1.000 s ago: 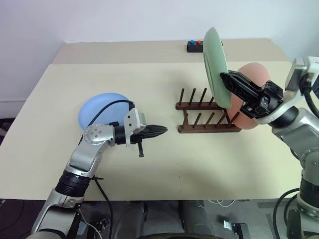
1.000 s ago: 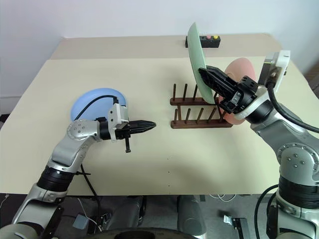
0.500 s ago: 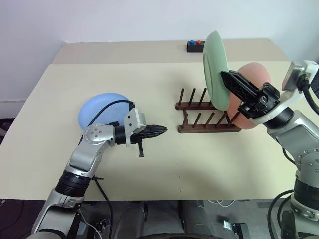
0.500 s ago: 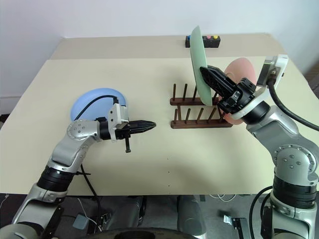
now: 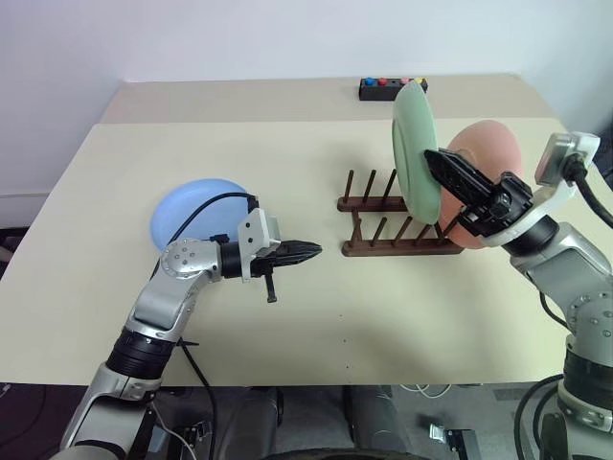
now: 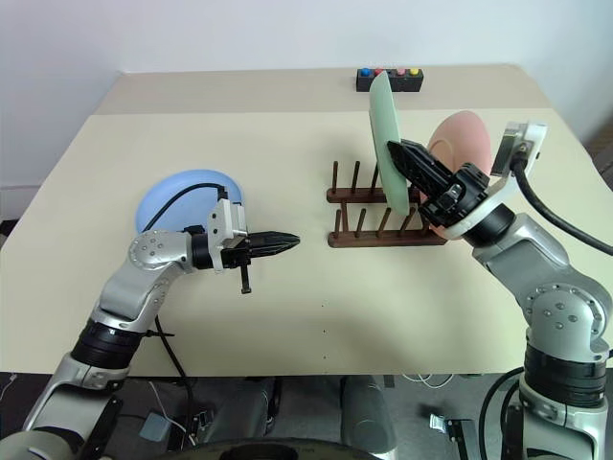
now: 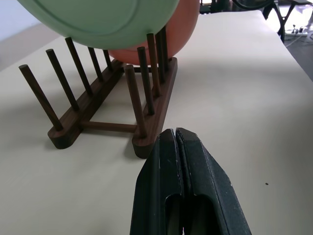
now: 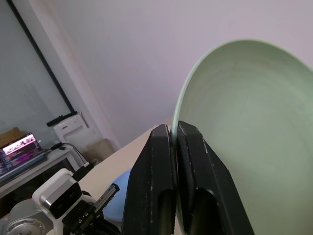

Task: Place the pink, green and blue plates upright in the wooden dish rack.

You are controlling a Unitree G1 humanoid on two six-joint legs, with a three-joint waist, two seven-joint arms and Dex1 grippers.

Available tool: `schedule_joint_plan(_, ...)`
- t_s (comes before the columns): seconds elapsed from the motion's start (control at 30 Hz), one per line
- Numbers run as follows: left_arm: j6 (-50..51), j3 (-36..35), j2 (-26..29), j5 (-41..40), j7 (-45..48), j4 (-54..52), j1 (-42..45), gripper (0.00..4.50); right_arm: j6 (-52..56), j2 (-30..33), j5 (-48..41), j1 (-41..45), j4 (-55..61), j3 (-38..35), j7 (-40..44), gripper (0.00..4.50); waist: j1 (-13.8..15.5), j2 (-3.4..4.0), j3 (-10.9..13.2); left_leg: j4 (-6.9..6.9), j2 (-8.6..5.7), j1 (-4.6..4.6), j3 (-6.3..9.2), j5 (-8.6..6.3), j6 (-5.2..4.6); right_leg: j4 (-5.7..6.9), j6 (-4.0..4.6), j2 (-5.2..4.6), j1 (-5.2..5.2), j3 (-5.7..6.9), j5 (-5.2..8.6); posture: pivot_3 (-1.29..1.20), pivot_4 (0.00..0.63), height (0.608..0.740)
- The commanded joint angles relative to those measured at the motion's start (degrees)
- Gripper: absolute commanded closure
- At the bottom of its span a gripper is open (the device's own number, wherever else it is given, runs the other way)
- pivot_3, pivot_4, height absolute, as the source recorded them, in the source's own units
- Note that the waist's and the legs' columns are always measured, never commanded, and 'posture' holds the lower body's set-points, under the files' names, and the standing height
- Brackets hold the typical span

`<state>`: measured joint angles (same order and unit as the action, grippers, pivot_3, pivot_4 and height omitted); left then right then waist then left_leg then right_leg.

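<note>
My right gripper (image 5: 433, 156) is shut on the rim of the pale green plate (image 5: 415, 144) and holds it upright just above the middle pegs of the wooden dish rack (image 5: 397, 249). The pink plate (image 5: 490, 149) stands upright in the rack's right end, behind that gripper. To the left, the blue plate (image 5: 192, 216) lies flat on the table behind my left arm. My left gripper (image 5: 314, 251) is shut with nothing in it, hovering level and pointing at the rack (image 7: 98, 120). The green plate's lower edge (image 7: 107, 19) hangs over the pegs.
A small black box with coloured buttons (image 5: 393, 88) sits at the back of the table behind the rack. Bare table top (image 5: 383, 316) stretches in front of the rack and between the arms. A black cable runs along my left forearm.
My right gripper has sunk a little with the green plate, bringing its lower edge nearer the rack's pegs, and has rolled slightly. The left arm has not moved.
</note>
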<state>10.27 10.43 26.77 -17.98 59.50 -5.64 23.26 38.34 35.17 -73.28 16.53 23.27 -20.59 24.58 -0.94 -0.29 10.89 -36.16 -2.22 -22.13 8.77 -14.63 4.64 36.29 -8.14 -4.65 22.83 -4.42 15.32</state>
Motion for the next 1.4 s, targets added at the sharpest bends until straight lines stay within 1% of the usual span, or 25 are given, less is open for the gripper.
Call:
schedule_joint_plan(0.03, -1.02, -0.59, -0.01, -0.09, -0.23, -1.0, 0.22, 4.5, -0.64, -0.4, -0.56, -0.16, 0.49, -1.67, 0.16, 4.38, 0.01, 0.0, 0.0, 0.0, 0.0, 0.0, 0.0, 0.0, 0.0, 0.0, 0.0, 0.0, 0.0, 0.0, 0.0, 0.0, 0.15, 0.74)
schedule_joint_plan(0.4, -1.39, -0.48, -0.08, 0.11, -0.2, -0.69, 0.36, 4.5, -0.96, -1.38, 0.13, -2.43, 0.23, -1.8, -0.13, 4.38, -0.01, 0.0, 0.0, -0.02, 0.0, 0.01, 0.0, 0.0, 0.0, 0.0, 0.0, 0.0, -0.02, 0.0, 0.0, 0.0, 0.15, 0.74)
schedule_joint_plan(0.43, -1.43, -0.47, -0.09, 0.09, -0.19, -0.69, 0.39, 4.5, -0.99, -1.36, 0.18, -2.56, 0.33, -1.85, -0.2, 4.13, 0.0, 0.0, 0.0, -0.02, 0.0, 0.01, 0.0, 0.0, 0.0, 0.0, 0.0, 0.0, -0.02, 0.0, 0.0, 0.0, 0.15, 0.74)
schedule_joint_plan(0.5, -1.49, -0.43, -0.1, 0.07, -0.19, -0.72, 0.44, 4.5, -1.04, -1.28, -0.04, -2.93, 0.65, -2.16, -0.3, 3.48, 0.02, 0.0, 0.0, -0.02, 0.0, 0.01, 0.0, 0.0, 0.0, 0.0, 0.0, 0.0, -0.02, 0.0, 0.0, 0.0, 0.15, 0.74)
schedule_joint_plan(0.6, -1.61, -0.38, -0.19, 0.13, -0.18, -0.48, 0.55, 4.5, -1.3, -1.09, -0.01, -3.25, 1.05, -2.44, -0.45, 1.97, 0.02, 0.0, 0.0, -0.01, 0.0, -0.02, 0.0, 0.0, 0.0, 0.0, 0.0, 0.0, 0.02, 0.0, 0.0, 0.0, 0.15, 0.74)
schedule_joint_plan(0.63, -1.64, -0.36, -0.22, 0.16, -0.18, -0.4, 0.58, 4.5, -1.41, -1.05, 0.12, -3.3, 1.15, -2.5, -0.52, 1.55, 0.02, 0.0, 0.0, 0.0, 0.0, -0.03, 0.0, 0.0, 0.0, 0.0, 0.0, 0.0, 0.02, 0.0, 0.0, 0.0, 0.15, 0.74)
schedule_joint_plan(0.67, -1.64, -0.34, -0.24, 0.16, -0.17, -0.39, 0.59, 4.5, -1.55, -1.0, 0.35, -3.36, 1.27, -2.57, -0.65, 0.95, -0.02, 0.0, 0.0, 0.0, 0.0, -0.03, 0.0, 0.0, 0.0, 0.0, 0.0, 0.0, 0.02, 0.0, 0.0, 0.0, 0.15, 0.74)
schedule_joint_plan(0.7, -1.67, -0.31, -0.29, 0.19, -0.18, -0.36, 0.64, 4.5, -1.68, -0.9, 0.63, -3.42, 1.39, -2.62, -0.63, 0.45, -0.02, 0.0, 0.0, 0.0, 0.0, -0.02, 0.0, 0.0, 0.0, 0.0, 0.0, 0.0, 0.02, 0.0, 0.0, 0.0, 0.15, 0.74)
schedule_joint_plan(0.73, -1.68, -0.3, -0.34, 0.21, -0.19, -0.32, 0.68, 4.5, -1.78, -0.78, 0.95, -3.57, 1.67, -2.64, -0.61, 0.03, -0.01, 0.0, 0.0, 0.0, 0.0, -0.02, 0.0, 0.0, 0.0, 0.0, 0.0, 0.01, 0.02, 0.0, 0.0, 0.0, 0.15, 0.74)
schedule_joint_plan(0.97, -1.62, -0.34, -0.6, 0.42, -0.25, -0.37, 0.61, 4.5, -2.46, 0.18, 3.04, -4.92, 3.06, -3.06, -0.4, 0.03, 0.01, 0.0, 0.0, 0.0, 0.0, -0.03, 0.0, 0.0, 0.0, -0.01, 0.0, 0.0, 0.03, 0.0, 0.0, 0.0, 0.15, 0.74)
schedule_joint_plan(1.1, -1.63, -0.37, -0.69, 0.46, -0.38, -0.53, 0.37, 4.5, -2.67, 0.88, 3.78, -5.6, 3.71, -4.49, -0.88, 0.03, 0.04, 0.0, 0.0, 0.0, 0.0, -0.03, 0.0, 0.0, 0.0, -0.01, 0.0, 0.0, 0.02, 0.0, 0.0, 0.0, 0.15, 0.74)
schedule_joint_plan(1.33, -1.63, -0.52, -0.66, 0.45, -0.6, -0.68, 0.14, 4.5, -1.59, 2.72, 2.37, -7.11, 5.59, -6.89, -0.72, 0.03, 0.07, 0.0, 0.0, 0.0, 0.0, -0.04, 0.0, 0.0, 0.0, -0.01, 0.0, 0.0, 0.02, 0.0, 0.0, 0.0, 0.15, 0.74)
schedule_joint_plan(1.4, -1.62, -0.53, -0.63, 0.44, -0.64, -0.68, 0.15, 4.5, -1.55, 3.77, 3.25, -7.96, 6.46, -7.26, -0.3, 0.03, 0.05, 0.0, 0.0, 0.01, 0.0, -0.03, 0.0, 0.0, 0.0, -0.01, 0.0, 0.0, 0.03, 0.0, 0.0, 0.0, 0.15, 0.74)
